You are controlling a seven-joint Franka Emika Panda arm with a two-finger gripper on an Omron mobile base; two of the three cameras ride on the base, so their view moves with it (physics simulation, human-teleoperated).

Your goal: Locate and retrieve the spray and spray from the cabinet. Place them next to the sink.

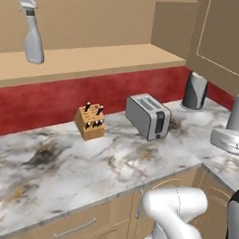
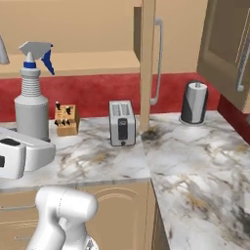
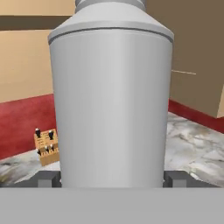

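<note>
Spray bottle (image 3: 111, 100) stands upright, right between the gripper (image 3: 111, 178) fingers, held above the counter (image 2: 195, 161).
The fingers are spread wide and pinch its fat grey body. The other spray bottle (image 1: 32, 32) waits on the cabinet shelf (image 1: 95, 60). Knife block (image 2: 66, 120) and toaster (image 2: 121, 123) sit below.

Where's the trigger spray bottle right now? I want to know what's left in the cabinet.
The trigger spray bottle stands upright on the cabinet shelf, at the upper left of the left base view, above and left of the knife block.
</note>
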